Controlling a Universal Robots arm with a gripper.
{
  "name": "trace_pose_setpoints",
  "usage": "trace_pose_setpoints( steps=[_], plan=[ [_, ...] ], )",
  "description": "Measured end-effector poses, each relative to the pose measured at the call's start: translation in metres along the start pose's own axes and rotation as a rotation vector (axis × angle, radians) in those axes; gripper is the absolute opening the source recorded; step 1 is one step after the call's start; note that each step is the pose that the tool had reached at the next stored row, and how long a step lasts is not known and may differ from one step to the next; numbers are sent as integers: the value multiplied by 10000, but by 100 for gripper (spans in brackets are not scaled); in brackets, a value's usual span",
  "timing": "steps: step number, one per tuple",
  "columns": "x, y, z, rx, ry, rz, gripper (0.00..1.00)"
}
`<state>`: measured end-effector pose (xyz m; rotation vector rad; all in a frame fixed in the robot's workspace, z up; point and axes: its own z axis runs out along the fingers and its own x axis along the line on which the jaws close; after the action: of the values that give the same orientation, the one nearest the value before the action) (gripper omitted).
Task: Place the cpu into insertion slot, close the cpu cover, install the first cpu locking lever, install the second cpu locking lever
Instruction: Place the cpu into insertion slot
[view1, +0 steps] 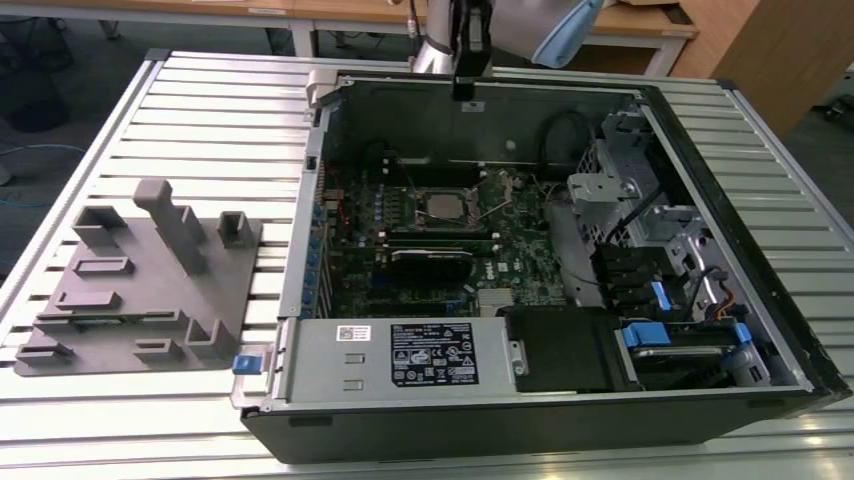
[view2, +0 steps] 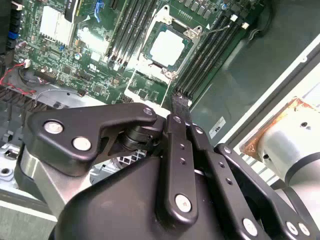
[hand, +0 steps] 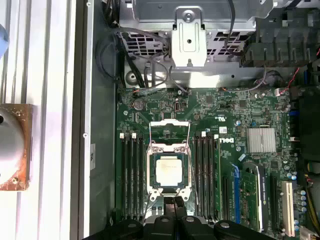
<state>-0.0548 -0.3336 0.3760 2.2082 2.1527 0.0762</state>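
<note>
Over the open case (view1: 296, 250), gripper (view1: 465, 88) hangs well above the board. Fingertips (hand: 167, 206) pressed together, nothing btwn them, so narrow and empty.

- cpu (hand: 169, 170) lies flat in the insertion slot (hand: 151, 149), silver top up; from the exterior view it sits mid-board (view1: 441, 206). Looks seated.
- cpu cover (hand: 169, 126) looks swung back off the socket, on the side twd the drive cage (hand: 187, 35). Not down over the chip.
- Two lever wires loose: one (hand: 148, 200) along one socket edge, other (hand: 191, 165) along the opposite edge. Long axes run parallel w/ the memory slots (hand: 131, 175) flanking the socket.
- Key relation: socket is below the gripper, w/ much clear height btwn them. Cover's hinge line runs crosswise to the levers, so the cover would fold back twd the chip, away from the cage.
</note>
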Motion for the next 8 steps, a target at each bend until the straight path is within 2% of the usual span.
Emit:
trace_pose_setpoints(
  steps=[8],
  plan=[
    [-1, 12, -160, 0, -1, 1, 10]
  ],
)
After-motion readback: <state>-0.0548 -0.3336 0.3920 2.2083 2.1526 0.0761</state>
